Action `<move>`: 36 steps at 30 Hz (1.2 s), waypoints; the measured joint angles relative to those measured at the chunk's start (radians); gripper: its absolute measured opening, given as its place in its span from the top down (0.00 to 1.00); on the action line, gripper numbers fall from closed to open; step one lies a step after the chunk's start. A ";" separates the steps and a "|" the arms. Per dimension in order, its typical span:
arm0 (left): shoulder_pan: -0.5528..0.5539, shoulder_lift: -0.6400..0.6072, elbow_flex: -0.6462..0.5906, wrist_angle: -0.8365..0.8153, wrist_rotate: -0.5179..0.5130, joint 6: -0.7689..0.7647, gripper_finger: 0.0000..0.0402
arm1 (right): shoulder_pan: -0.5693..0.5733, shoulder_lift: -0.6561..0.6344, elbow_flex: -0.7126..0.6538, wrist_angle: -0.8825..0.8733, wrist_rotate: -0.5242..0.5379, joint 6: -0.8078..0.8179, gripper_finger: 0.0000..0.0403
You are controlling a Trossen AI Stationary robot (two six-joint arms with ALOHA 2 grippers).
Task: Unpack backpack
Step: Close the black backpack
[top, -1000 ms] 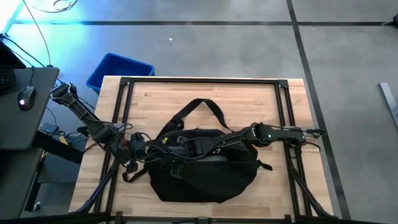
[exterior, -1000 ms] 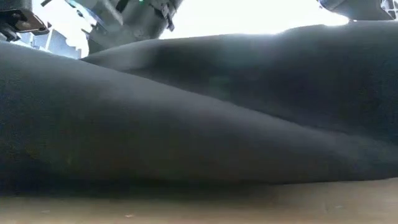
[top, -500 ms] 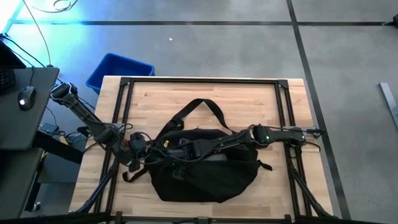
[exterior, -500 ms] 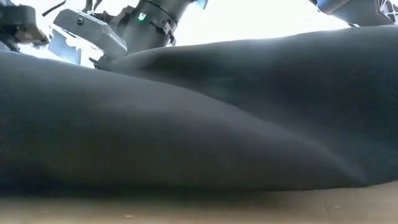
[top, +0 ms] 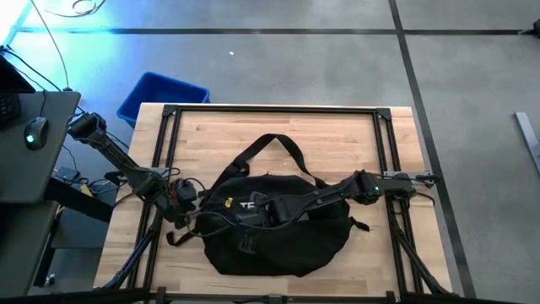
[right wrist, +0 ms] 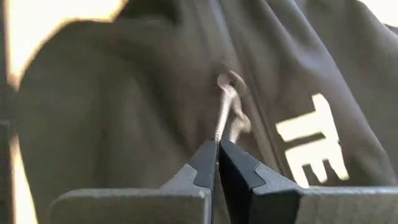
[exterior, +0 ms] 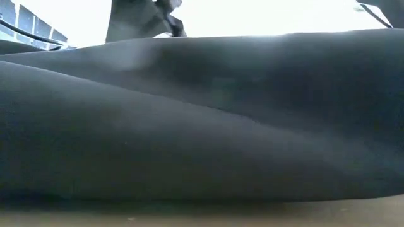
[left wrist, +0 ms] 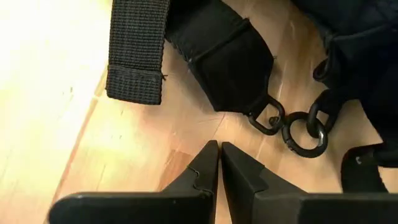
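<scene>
The black backpack (top: 278, 241) lies flat in the middle of the wooden table, its strap loop (top: 270, 142) spread toward the far edge. It fills the low view (exterior: 202, 126). White letters "TE" (right wrist: 311, 146) show on its side. My right gripper (right wrist: 217, 148) reaches in from the right over the backpack's top (top: 257, 213) and is shut on a metal zipper pull. My left gripper (left wrist: 219, 148) hangs shut and empty just above bare wood at the backpack's left end (top: 192, 218), near a loose strap end (left wrist: 134, 59) and black rings (left wrist: 305, 127). My right gripper pinches the free end of the metal zipper pull (right wrist: 222, 121) between its two fingertips. The fingers come slanting down from the table's right side and lie along the pull. The pull stretches straight from its slider (right wrist: 230, 81) on the backpack toward the fingers.
A black frame (top: 270, 110) runs around the tabletop. A blue bin (top: 162, 95) stands on the floor past the far left corner. A desk with a mouse (top: 34, 131) is beside the left edge. Bare wood lies along the far side.
My left gripper has sunk toward the table at the backpack's left end and rolled a little. My right arm has risen and swung toward the near edge over the backpack. The fabric under it has shifted, and other white letters now show there.
</scene>
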 joint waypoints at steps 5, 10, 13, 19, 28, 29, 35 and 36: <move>-0.001 -0.001 -0.007 -0.023 0.002 0.001 1.00 | 0.017 -0.004 0.000 -0.165 0.056 0.152 1.00; -0.001 -0.004 -0.033 -0.025 0.008 0.016 1.00 | 0.031 -0.005 0.000 -0.319 0.061 0.263 1.00; -0.002 -0.011 -0.024 -0.036 0.021 0.016 1.00 | 0.044 -0.012 0.000 -0.344 0.074 0.287 1.00; -0.022 -0.072 0.152 -0.029 0.014 0.155 1.00 | 0.056 -0.055 0.000 -0.281 0.099 0.283 1.00; -0.004 -0.030 0.133 0.587 -0.099 0.532 0.87 | 0.042 -0.079 0.000 -0.136 0.116 0.195 1.00; 0.006 -0.009 0.131 0.613 -0.102 0.541 0.82 | 0.037 -0.079 0.000 -0.126 0.108 0.194 1.00; 0.050 0.151 0.132 0.778 -0.093 0.596 0.52 | 0.020 -0.079 0.000 -0.086 0.080 0.173 1.00; 0.056 0.179 0.132 0.805 -0.095 0.596 0.48 | 0.019 -0.079 0.000 -0.079 0.073 0.170 1.00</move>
